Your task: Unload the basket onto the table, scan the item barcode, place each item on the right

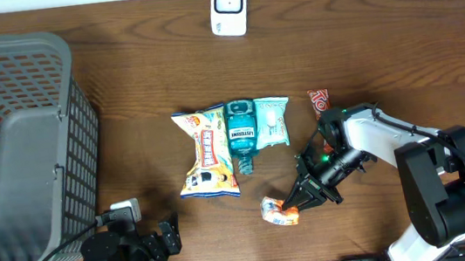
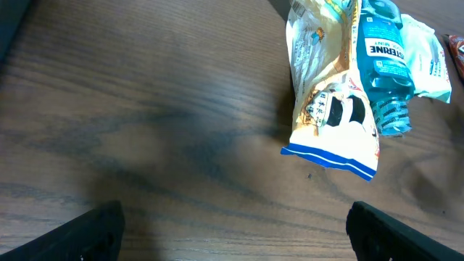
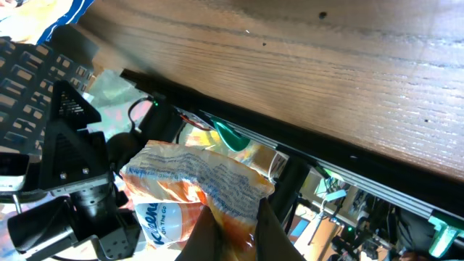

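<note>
Hanging near the front edge of the table point(image 1: 364, 54), the orange packet point(image 1: 277, 211) (tissues, possibly) is held in the closed right gripper point(image 1: 298, 200) and must be carried to the white scanner point(image 1: 228, 6), barcode turned toward it, while the left gripper point(image 2: 239, 232) is parked wide open.

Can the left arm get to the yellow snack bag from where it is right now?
Probably yes: the left pincer is open, and only bare table lies between it and the snack bag, so nothing seems to block the way.
</note>
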